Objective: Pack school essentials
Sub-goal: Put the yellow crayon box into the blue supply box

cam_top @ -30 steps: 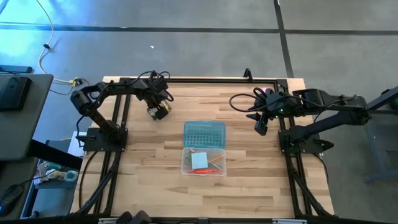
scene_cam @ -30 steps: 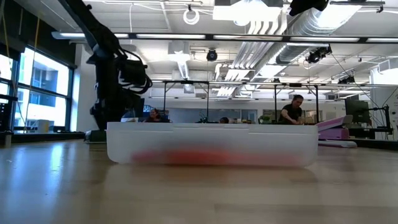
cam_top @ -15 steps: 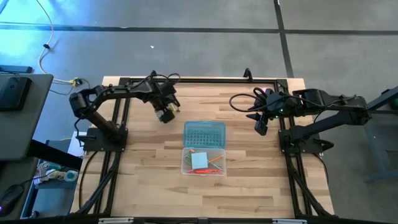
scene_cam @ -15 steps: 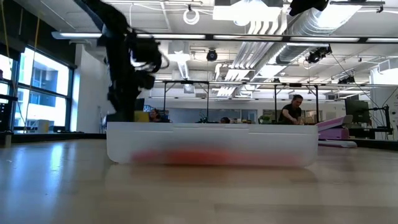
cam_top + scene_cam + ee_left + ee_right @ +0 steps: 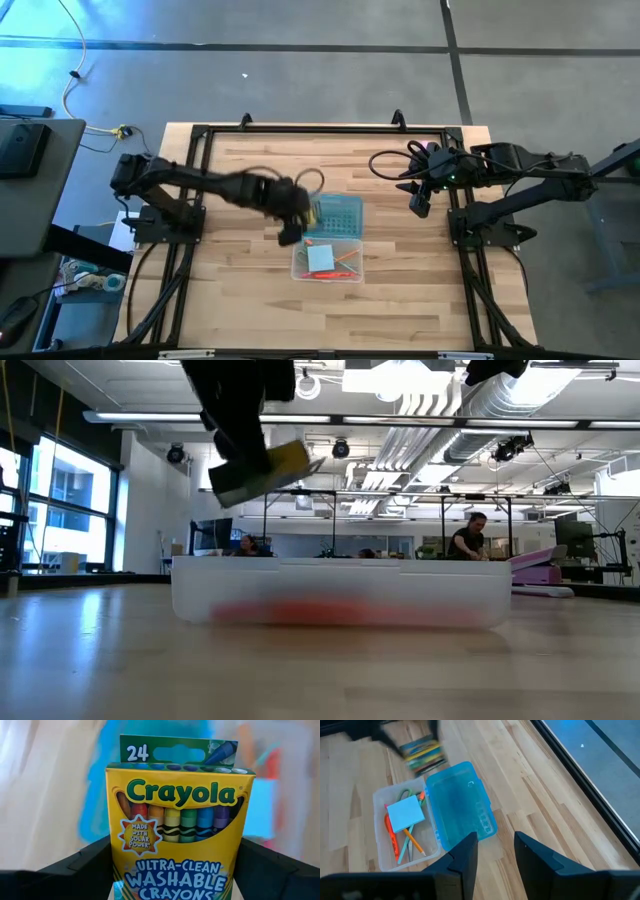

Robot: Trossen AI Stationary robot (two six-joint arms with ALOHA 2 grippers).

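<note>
My left gripper [image 5: 175, 875] is shut on the yellow-green crayon box [image 5: 177, 820] and hovers over the left edge of the open teal lid [image 5: 331, 213]. In the low view the box [image 5: 265, 472] hangs tilted above the clear case [image 5: 340, 595]. The case's tray [image 5: 352, 272] holds the light-blue note pad [image 5: 405, 815], an orange pen [image 5: 390, 832], an orange pencil [image 5: 414, 841] and green-handled scissors [image 5: 406, 795]. My right gripper [image 5: 495, 857] is open and waits at the table's right side [image 5: 420, 205]. My left gripper pinches the crayon box between its two fingers [image 5: 82, 867], one on each narrow side of the box's lower part [image 5: 120, 870]. The box is lifted clear of the table and the case, and sits tilted in the low view.
The case lies mid-table with its teal lid [image 5: 462, 802] folded open flat toward the far side. Bare wooden table [image 5: 240, 290] surrounds it. A black frame [image 5: 300, 128] borders the table. People show far off in the room behind [image 5: 470, 540].
My left arm has swept quickly from the table's far-left area toward the middle, carrying the crayon box, and now hangs over the lid's left edge beside the tray. The box now sits tilted. The right arm has kept still.
</note>
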